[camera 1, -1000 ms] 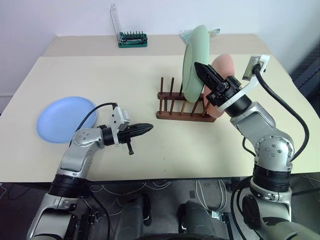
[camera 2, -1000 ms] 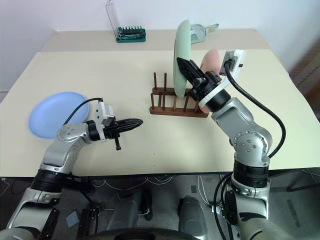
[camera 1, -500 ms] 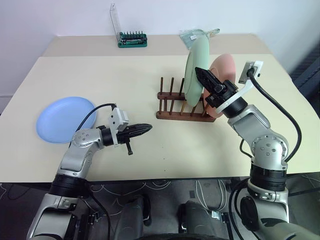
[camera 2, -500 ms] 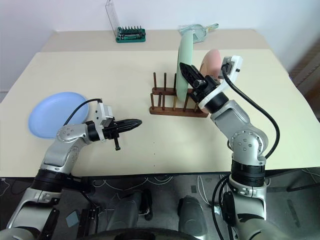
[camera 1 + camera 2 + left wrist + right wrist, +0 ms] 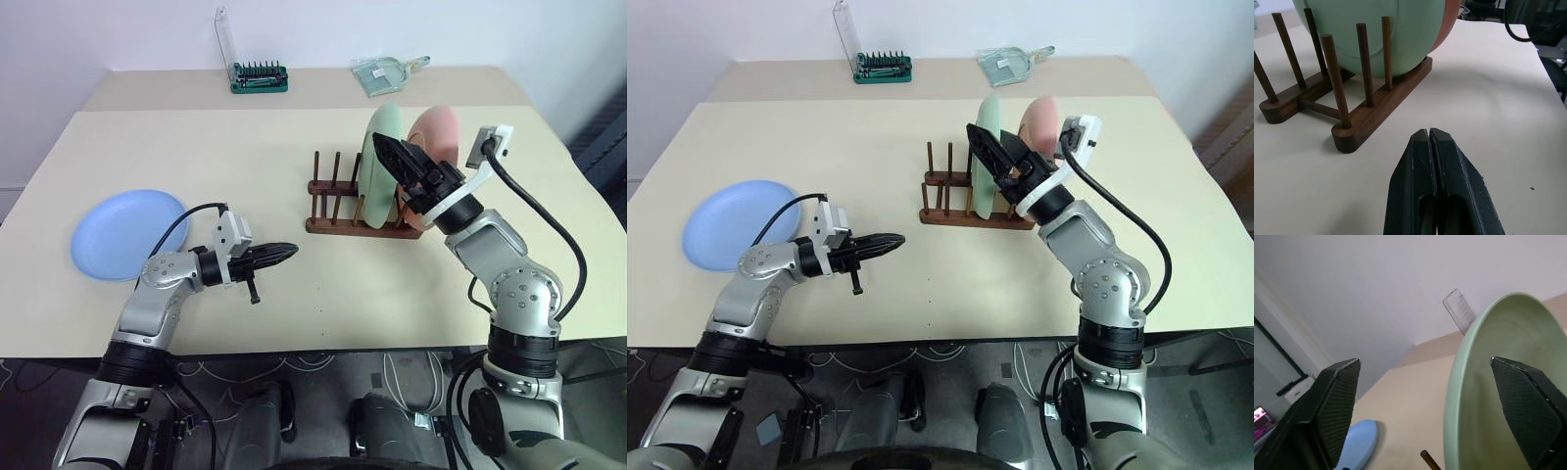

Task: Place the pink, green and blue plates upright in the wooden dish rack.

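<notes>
Left eye view: the rack (image 5: 358, 209) stands right of the frame's centre on the desk (image 5: 294, 147), with the green plate (image 5: 377, 166) upright between its pegs and the pink plate (image 5: 439, 147) upright just behind it, toward the right. The right gripper (image 5: 400, 163) sits at the green plate's upper edge with its jaws spread wide — one finger on each side of the rim, not clamping it. In the right wrist view the two fingers (image 5: 1337, 406) stand far apart with the green plate's rim between them, nearer the right-hand finger.

The blue plate (image 5: 127, 233) lies flat at the left of the frame, well apart from the rack. The left gripper (image 5: 284, 253) hangs over bare desk between blue plate and rack, clenched on nothing — the left wrist view shows its fingers (image 5: 1420, 196) pressed together, pointing toward the rack's near end.

A green bit tray (image 5: 260, 78) sits at the top of the frame, and a clear scoop-like thing (image 5: 387, 70) to its right.
</notes>
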